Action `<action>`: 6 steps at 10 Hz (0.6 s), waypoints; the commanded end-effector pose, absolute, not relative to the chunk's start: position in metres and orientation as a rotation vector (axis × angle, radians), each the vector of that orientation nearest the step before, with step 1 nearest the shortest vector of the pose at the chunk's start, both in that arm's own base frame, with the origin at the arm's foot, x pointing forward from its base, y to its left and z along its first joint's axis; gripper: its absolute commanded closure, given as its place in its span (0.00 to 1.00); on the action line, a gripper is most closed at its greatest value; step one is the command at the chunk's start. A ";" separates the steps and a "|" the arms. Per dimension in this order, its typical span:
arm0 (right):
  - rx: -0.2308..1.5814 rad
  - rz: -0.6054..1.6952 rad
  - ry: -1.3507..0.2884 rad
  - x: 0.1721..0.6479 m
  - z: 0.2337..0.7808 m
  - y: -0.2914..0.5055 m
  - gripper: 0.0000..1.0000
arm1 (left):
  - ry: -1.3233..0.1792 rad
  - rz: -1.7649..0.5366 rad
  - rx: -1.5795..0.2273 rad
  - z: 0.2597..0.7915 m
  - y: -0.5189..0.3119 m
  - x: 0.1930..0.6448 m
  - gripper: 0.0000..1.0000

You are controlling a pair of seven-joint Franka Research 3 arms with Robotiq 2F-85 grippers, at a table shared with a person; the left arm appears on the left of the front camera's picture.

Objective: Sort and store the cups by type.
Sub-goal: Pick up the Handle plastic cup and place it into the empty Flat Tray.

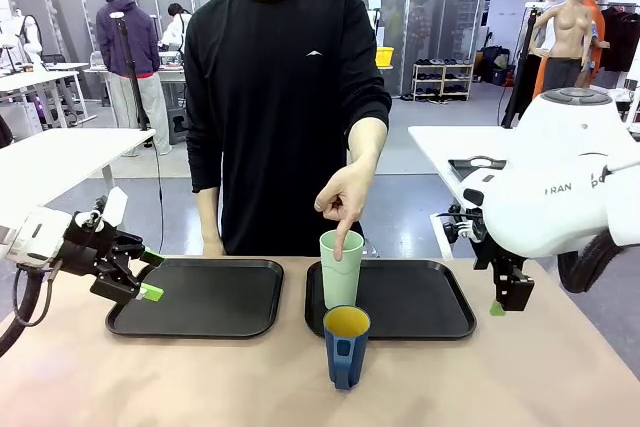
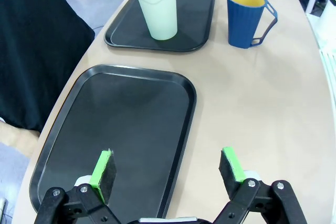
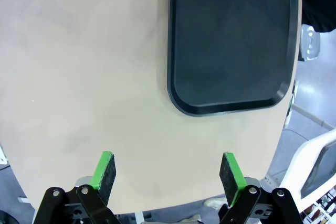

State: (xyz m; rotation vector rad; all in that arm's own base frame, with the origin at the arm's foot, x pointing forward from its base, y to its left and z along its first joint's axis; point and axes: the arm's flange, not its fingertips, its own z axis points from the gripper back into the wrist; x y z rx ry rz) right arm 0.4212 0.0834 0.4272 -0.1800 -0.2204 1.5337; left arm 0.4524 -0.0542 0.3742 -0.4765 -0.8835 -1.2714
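Beige table carried two black trays side by side: the left tray and the right tray. The left end effector hovered at the left tray's outer end, jaws released, nothing between them. The right end effector hung over bare table beside the right tray, likewise released and empty.

The mint-green tumbler stood upright on the right tray's near inner corner. The dark blue mug stood upright on the table just in front of it, off the tray, handle toward the robot. The person's hand pointed down at the tumbler's rim; contact could not be confirmed.

Probable step: picking the indicated tumbler. Approach from the side, clear of the mug. Close on the mid-body, keep it upright, and move only with the hand clear.
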 end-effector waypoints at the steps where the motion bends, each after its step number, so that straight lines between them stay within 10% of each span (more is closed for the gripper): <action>1: -0.073 1.575 -0.277 0.424 0.408 0.079 0.00 | -0.918 -1.272 -0.475 0.373 -0.055 0.452 0.00; 6: 0.278 1.616 -0.593 0.427 0.353 0.081 0.00 | -0.918 -1.272 -0.475 0.373 -0.055 0.452 0.00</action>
